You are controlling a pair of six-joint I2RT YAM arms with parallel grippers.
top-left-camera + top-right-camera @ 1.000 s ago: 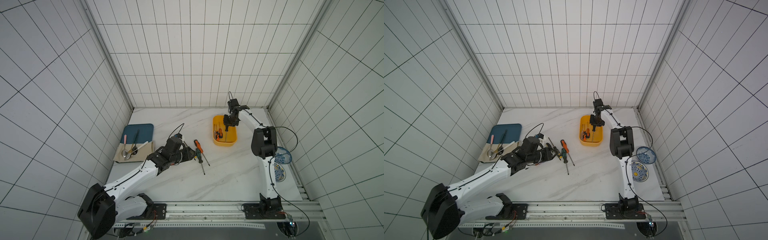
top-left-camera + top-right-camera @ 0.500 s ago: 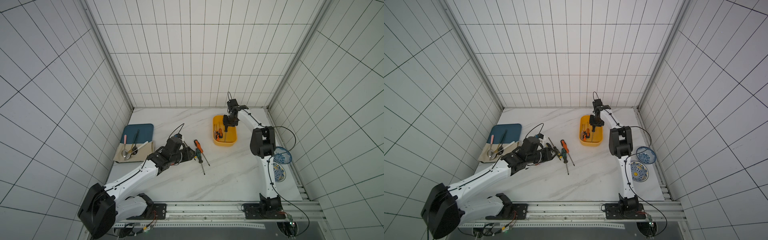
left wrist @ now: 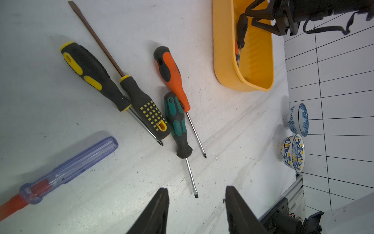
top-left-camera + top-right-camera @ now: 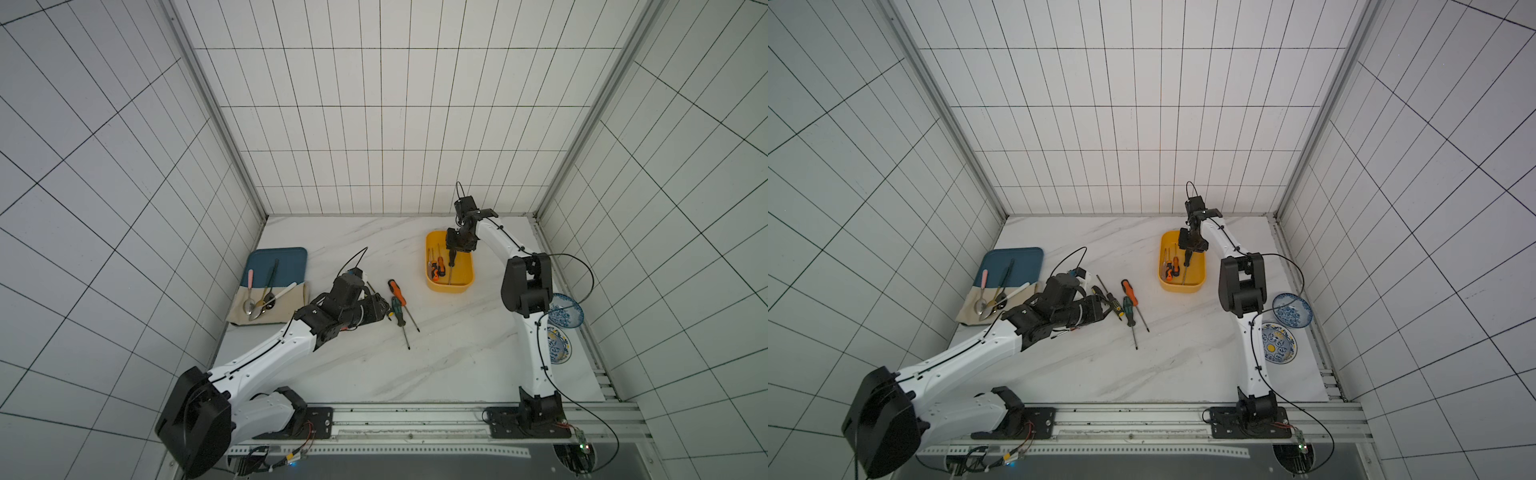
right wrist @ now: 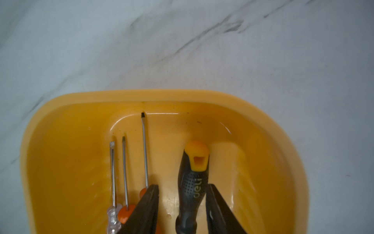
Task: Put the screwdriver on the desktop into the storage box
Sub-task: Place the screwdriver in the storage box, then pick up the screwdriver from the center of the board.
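Both top views show the veined desktop (image 4: 457, 365) between white-tiled walls (image 4: 374, 124).

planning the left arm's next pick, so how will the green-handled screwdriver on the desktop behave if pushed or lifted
Probably stiff: the green-handled screwdriver has a straight metal shaft. Likely handle-heavy, so gripped by the thin shaft it may tip. Pushed, its rounded handle could roll on the smooth desktop into the orange screwdriver beside it.

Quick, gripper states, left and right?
Left gripper: open, holding nothing, above the desktop.
Right gripper: open, jaws straddling the black screwdriver in the storage box, gap on one side.
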